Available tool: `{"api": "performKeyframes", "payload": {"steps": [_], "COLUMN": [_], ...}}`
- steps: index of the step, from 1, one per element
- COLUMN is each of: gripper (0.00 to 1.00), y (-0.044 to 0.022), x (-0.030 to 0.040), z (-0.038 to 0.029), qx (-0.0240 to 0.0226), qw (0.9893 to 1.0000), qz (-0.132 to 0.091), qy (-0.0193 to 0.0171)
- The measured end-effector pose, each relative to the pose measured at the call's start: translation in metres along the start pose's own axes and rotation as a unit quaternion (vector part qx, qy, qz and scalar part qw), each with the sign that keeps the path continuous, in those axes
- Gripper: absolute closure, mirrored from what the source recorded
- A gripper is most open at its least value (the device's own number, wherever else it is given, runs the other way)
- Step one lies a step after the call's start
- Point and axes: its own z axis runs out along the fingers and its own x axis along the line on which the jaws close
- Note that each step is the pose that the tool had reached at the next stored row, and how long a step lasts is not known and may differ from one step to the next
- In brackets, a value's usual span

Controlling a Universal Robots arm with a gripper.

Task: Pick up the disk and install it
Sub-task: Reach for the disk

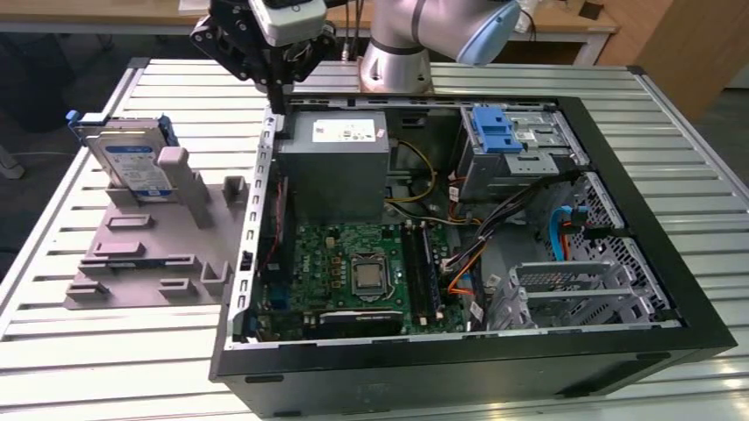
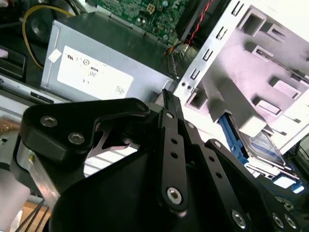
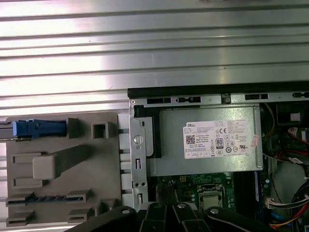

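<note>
The disk (image 1: 129, 158), silver with a blue-and-white label and blue rails, stands upright on edge in a grey holder (image 1: 153, 254) on the exterior view's left, outside the computer case. It also appears as the disk (image 2: 263, 145) in the second wrist view and edge-on as the disk (image 3: 36, 128) in the first wrist view. My gripper (image 1: 279, 101) hangs above the case's back corner, to the right of the disk and apart from it. Its fingers (image 2: 169, 104) are shut together with nothing between them.
The open computer case (image 1: 655, 219) holds a grey power-supply box (image 1: 339, 167), a green motherboard (image 1: 363, 263), cables, and a metal drive cage with a blue latch (image 1: 510, 140). All of it sits on a slatted metal table (image 1: 117, 351).
</note>
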Motion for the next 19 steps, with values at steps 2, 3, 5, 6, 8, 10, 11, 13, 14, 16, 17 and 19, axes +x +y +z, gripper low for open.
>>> {"api": "performKeyframes", "payload": {"steps": [2,3,5,6,8,10,11,13,14,16,17,19], "gripper": [0.89,0.89,0.89,0.89,0.89,0.89,0.89,0.89,0.89,0.89,0.89,0.89], "y": [0.0000,0.0000,-0.0002,-0.0001,0.0003,0.0012,0.0018,0.0027,0.0031,0.0037,0.0039,0.0045], "x": [0.0000,0.0001,0.0011,0.0023,0.0065,0.0110,0.0136,0.0193,0.0216,0.0263,0.0283,0.0328], "z": [0.0000,0.0000,0.0001,0.0001,0.0003,0.0004,0.0005,0.0008,0.0010,0.0015,0.0017,0.0021], "qx": [0.0000,0.0000,-0.0001,-0.0001,-0.0002,-0.0002,-0.0001,-0.0001,-0.0001,-0.0001,-0.0001,-0.0001], "qw": [1.0000,1.0000,1.0000,1.0000,1.0000,1.0000,1.0000,1.0000,1.0000,1.0000,1.0000,1.0000], "qz": [0.000,0.000,0.000,0.000,0.000,0.000,0.000,0.000,0.000,0.000,0.000,0.000], "qy": [0.0000,0.0000,0.0002,0.0002,0.0002,0.0002,0.0003,0.0003,0.0004,0.0005,0.0006,0.0008]}}
